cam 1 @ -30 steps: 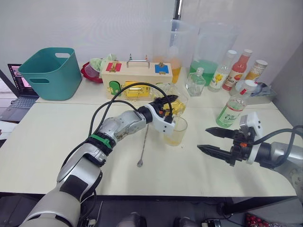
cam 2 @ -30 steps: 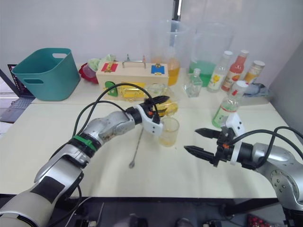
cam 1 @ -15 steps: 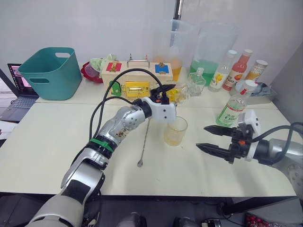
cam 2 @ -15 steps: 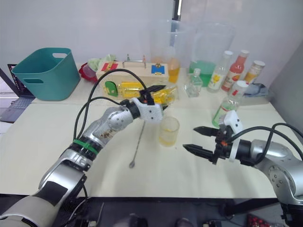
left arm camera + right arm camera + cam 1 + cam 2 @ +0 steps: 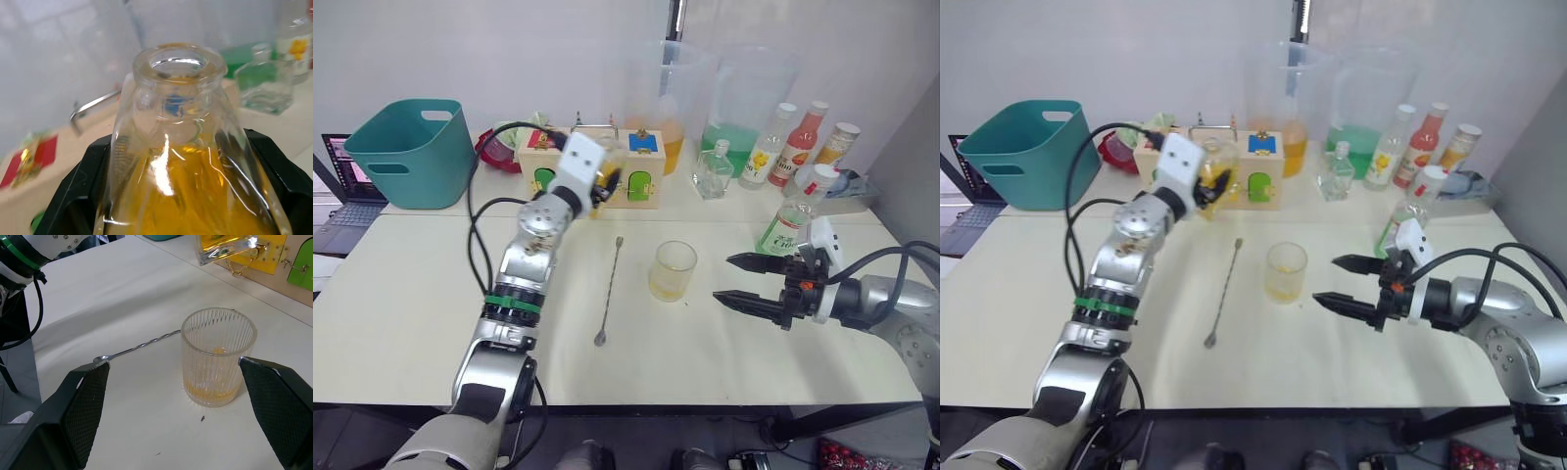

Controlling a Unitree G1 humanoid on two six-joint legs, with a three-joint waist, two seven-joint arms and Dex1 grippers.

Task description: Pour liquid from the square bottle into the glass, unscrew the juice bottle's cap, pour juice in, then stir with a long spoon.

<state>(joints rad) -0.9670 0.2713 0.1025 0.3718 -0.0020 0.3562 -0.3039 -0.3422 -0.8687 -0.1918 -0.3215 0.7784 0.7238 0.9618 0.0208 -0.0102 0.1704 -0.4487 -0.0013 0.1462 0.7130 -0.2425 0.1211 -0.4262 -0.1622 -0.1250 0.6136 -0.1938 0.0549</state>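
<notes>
Gripping the square bottle (image 5: 186, 161), left fingers (image 5: 274, 166) now lifted away from the glass (image 5: 672, 270); right fingers (image 5: 88, 406) spread.

A cream table (image 5: 401, 294) stands against a plain white wall (image 5: 460, 49), evenly lit.

The short clear ribbed glass tumbler (image 5: 218, 356) holds a thin layer of amber liquid on the cream-white worktop (image 5: 411, 294), beside the thin silver metal bar spoon (image 5: 609, 291). The clear square glass bottle (image 5: 181, 161), filled with golden-yellow liquid, sits between black fingers (image 5: 73, 196). The slim clear plastic juice bottle (image 5: 783, 223) wears a green-and-white label and a white round cap (image 5: 826, 177); at the table's far left stands a teal plastic tub (image 5: 411, 149).
</notes>
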